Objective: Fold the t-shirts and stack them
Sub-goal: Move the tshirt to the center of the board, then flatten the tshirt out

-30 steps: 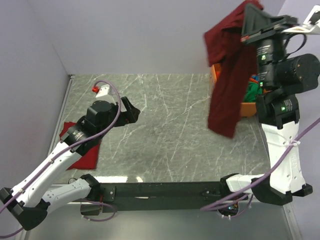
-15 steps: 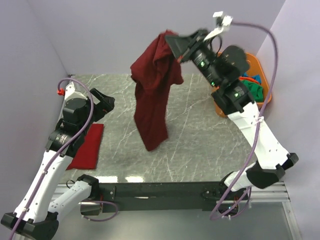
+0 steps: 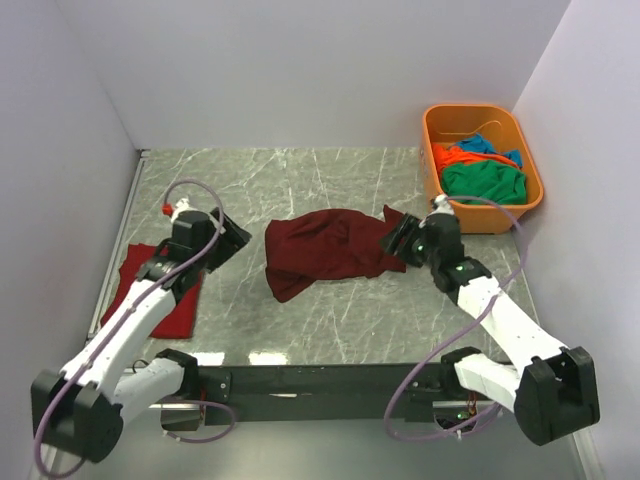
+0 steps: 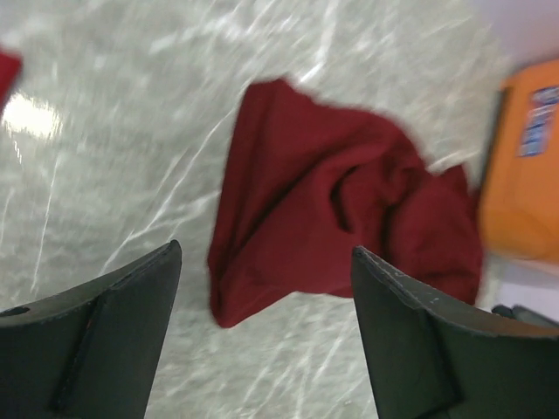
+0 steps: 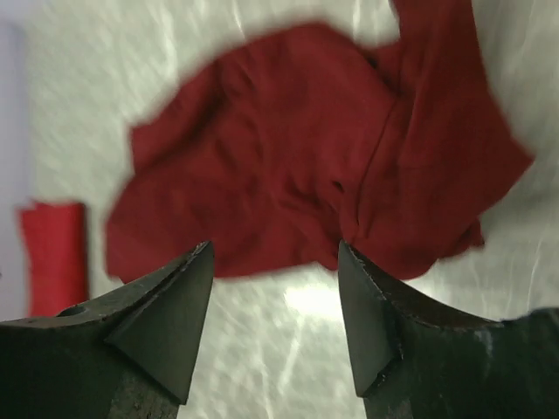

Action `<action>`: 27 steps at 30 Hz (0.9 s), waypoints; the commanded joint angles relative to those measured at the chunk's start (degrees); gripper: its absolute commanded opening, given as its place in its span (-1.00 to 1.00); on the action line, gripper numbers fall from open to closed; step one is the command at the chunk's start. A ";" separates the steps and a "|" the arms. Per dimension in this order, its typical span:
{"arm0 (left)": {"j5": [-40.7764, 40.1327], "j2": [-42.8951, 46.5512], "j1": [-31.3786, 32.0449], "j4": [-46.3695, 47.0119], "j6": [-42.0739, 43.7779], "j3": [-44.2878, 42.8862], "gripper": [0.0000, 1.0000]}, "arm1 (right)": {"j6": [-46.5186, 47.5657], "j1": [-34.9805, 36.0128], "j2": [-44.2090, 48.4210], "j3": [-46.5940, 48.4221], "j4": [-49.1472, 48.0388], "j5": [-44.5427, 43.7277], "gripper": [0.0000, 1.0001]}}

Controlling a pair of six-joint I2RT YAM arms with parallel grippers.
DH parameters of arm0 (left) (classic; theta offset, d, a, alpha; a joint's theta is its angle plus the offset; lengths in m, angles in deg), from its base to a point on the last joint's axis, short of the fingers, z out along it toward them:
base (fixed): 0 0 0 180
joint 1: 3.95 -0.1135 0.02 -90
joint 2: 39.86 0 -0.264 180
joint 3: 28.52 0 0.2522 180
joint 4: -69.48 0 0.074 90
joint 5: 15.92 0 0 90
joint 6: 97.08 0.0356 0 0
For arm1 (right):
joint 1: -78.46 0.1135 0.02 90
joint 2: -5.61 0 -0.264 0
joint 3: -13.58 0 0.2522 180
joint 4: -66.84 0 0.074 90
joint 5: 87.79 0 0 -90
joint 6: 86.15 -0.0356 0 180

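Note:
A dark maroon t-shirt (image 3: 328,250) lies crumpled on the marble table (image 3: 330,320), released. My right gripper (image 3: 393,237) sits low at its right edge, open, with only bare table between the fingers; in the right wrist view the maroon t-shirt (image 5: 306,166) lies just beyond the right gripper (image 5: 275,248). My left gripper (image 3: 233,240) hovers open to the left of the cloth; the left wrist view shows the maroon t-shirt (image 4: 332,209) ahead of the left gripper (image 4: 266,251). A bright red folded t-shirt (image 3: 155,295) lies at the left edge.
An orange plastic tub (image 3: 530,165) stands at the back right, holding orange (image 3: 462,157), blue (image 3: 488,145) and green (image 3: 485,182) shirts. Walls close the table on the left, back and right. The red t-shirt (image 5: 54,253) also shows in the right wrist view.
The right arm swung the maroon t-shirt down from high at the right onto the middle of the table and let it go. The left gripper turned toward the cloth.

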 commanded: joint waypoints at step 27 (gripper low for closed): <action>4.13 -36.70 10.72 19.70 -3.72 -6.07 0.16 | 9.67 20.04 -35.63 18.49 4.66 -28.81 0.22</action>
